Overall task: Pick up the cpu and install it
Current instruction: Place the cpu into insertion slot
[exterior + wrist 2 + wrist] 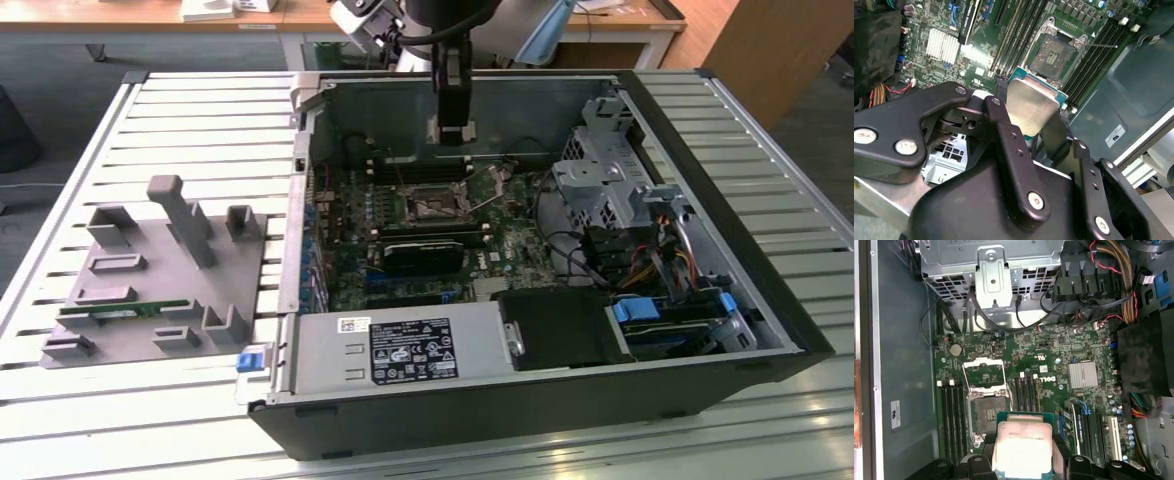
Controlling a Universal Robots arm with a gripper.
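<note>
1. A slatted metal table is spanning most of the exterior view, with its pale ribs running from side to side.
2. Soft, even light is falling on the slats and is casting only faint shadows.
3. A wooden desk on white legs is standing behind the table.
4. A wooden panel is rising at the exterior view's far right.
5. Grey-blue floor is showing between desk and table at the exterior view's left.
</note>
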